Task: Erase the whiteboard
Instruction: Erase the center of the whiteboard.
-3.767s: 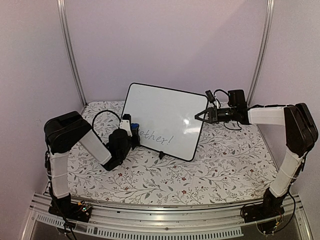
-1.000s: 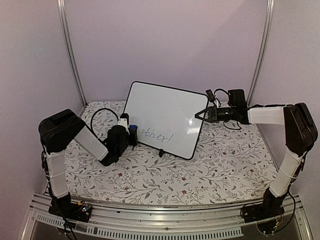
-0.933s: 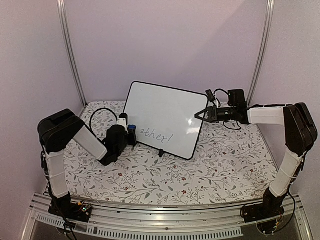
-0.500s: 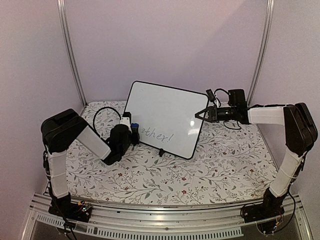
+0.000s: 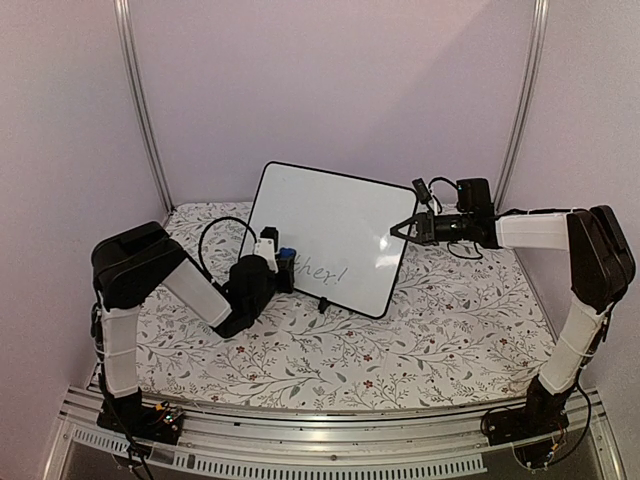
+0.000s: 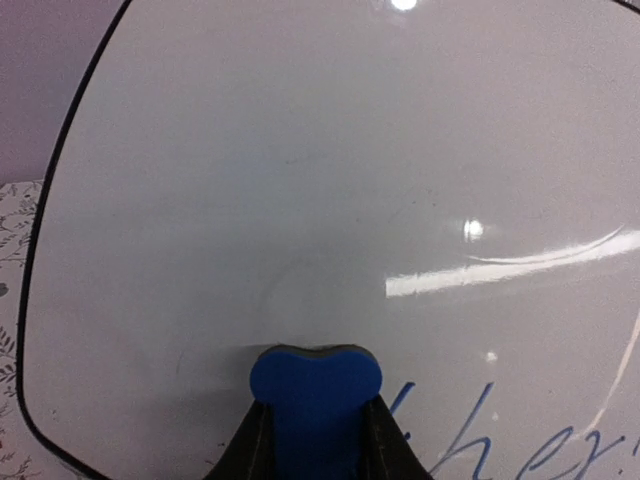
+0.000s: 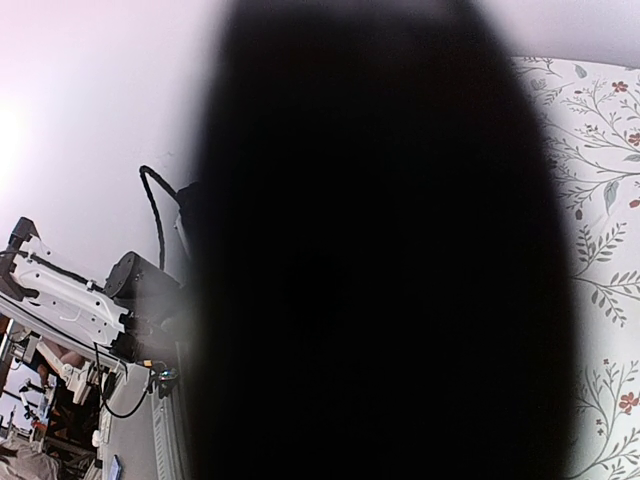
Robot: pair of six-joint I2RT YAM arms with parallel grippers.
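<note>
Item 1: the rectangular glossy white whiteboard with thin black frame [image 5: 340, 225] stands tilted on small black feet [image 5: 322, 307] at the middle rear of the table, which is covered by a floral-patterned cloth [image 5: 420, 330]. The board's face is turned toward the arms. Cursive handwriting [image 5: 325, 272] sits along the lower part of the face. The area above it and to the left is blank.

Item 2: the left gripper [image 6: 318, 445] is clenched on a small blue foam eraser [image 6: 315, 385], one finger on each side of it. The eraser's rounded end rests against the board's lower left area, just left of the first visible letters.

Item 3: the right gripper [image 5: 397, 231] reaches in level from the right. Its fingers converge to a point on the board's right edge, about halfway up, pinching it.

Item 4: the right wrist view is more than half blocked by a dark, blurred mass. Wall, floral cloth, the left arm and some equipment show at its sides.
</note>
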